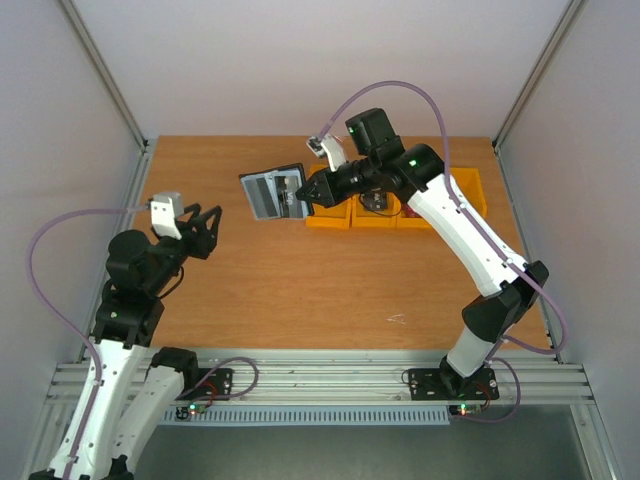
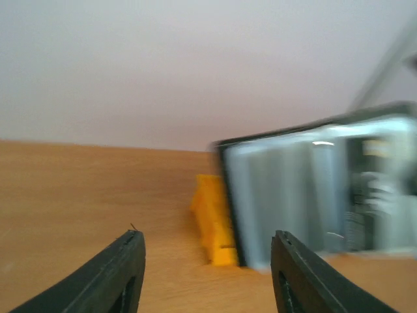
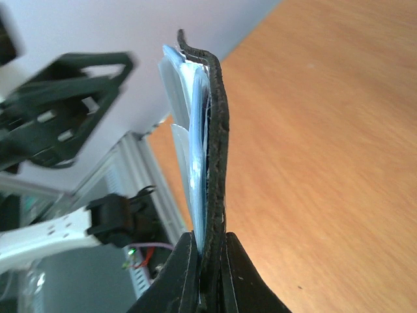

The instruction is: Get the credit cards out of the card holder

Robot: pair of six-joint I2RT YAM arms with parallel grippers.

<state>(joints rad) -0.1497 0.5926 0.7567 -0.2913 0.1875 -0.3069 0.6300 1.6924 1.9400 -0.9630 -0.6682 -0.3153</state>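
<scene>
Right now my right hand [image 1: 306,192] is pinched tight on one edge of the card holder [image 1: 272,193]. It holds the holder up off the bench [image 1: 300,290], spread open, just beside the yellow bins [image 1: 330,216] at the far side. My left hand [image 1: 204,226] hangs well apart from it, off to the left. Its jaws stand partly open with nothing between them, and its camera looks toward the holder's grey-blue inner face.

By my reckoning the holder is presented and the drawing-out is the step in hand, since my left hand has no card. From my right wrist I see pale blue layers standing along the holder's edge, but I cannot tell card from pocket there.

Next, I think, the left hand must cross to the open face and line its fingers on a card's exposed edge. It should pinch that alone and draw it out along the pocket while the right hand grips firm.
</scene>
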